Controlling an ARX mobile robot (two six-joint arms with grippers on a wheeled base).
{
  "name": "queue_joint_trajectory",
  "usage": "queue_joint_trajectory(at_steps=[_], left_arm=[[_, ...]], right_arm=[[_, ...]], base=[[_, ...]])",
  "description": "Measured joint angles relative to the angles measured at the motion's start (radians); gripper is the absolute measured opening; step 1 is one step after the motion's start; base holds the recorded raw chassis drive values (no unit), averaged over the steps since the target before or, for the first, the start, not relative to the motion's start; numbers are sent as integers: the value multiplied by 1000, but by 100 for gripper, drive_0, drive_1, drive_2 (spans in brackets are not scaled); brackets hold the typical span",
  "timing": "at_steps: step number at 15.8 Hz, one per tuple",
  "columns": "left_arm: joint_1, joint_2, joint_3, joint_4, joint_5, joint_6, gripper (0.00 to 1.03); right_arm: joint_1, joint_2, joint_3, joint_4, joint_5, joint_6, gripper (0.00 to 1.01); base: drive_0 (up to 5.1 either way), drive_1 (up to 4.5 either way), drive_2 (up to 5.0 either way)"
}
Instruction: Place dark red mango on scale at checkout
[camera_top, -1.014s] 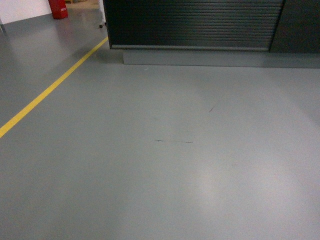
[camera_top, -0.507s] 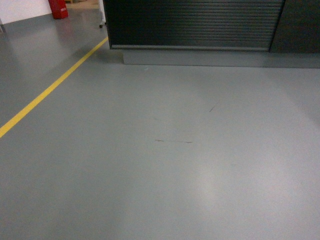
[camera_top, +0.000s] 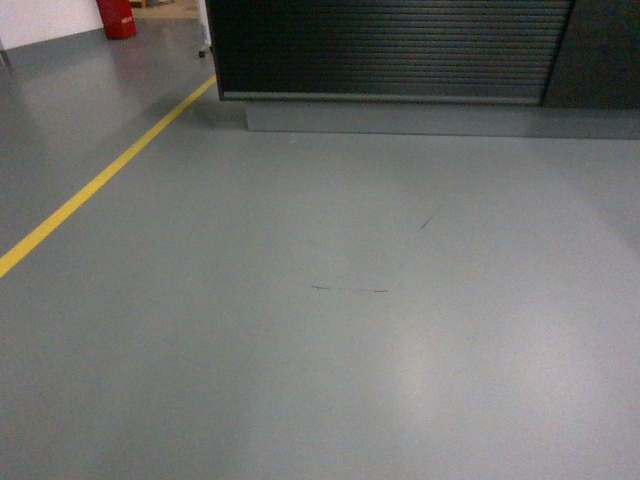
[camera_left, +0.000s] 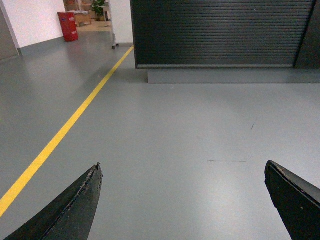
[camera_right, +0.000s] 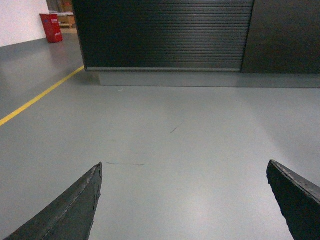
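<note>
While neither the mango nor the scale showed in any view, the checkout (camera_top: 390, 50) stood ahead across the floor, a dark counter with a horizontally ribbed front panel resting on a grey base (camera_top: 440, 117). From the left wrist view the left gripper (camera_left: 182, 200) was spread wide and held nothing, its two dark fingers (camera_left: 75, 210) entering at the lower corners with bare floor between them; the checkout (camera_left: 220, 32) lay well ahead of it and slightly to its right. The right gripper (camera_right: 185, 200) was likewise parted and empty, its fingers (camera_right: 75, 210) framing the same grey floor (camera_right: 180, 150), with the checkout (camera_right: 165, 32) straight ahead and well apart from it. A plain dark panel (camera_right: 282, 35) adjoined the ribbed front on the right. A thin dark scuff mark (camera_top: 348, 290) crossed the floor between the grippers and the counter, nearer the grippers. To the left of the left gripper a yellow line (camera_left: 75, 117) ran along the floor toward the counter's left corner. Far ahead and to the left, beyond that line, stood a red bin (camera_left: 68, 26) against a white wall (camera_left: 35, 20).
</note>
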Motion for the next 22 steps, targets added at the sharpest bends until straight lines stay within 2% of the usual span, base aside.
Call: queue_joint_trajectory(at_steps=[22], left_arm=[[0,0,0,-2,0,0,98]], right_arm=[[0,0,0,-3,0,0,98]], base=[[-1,426,-429]])
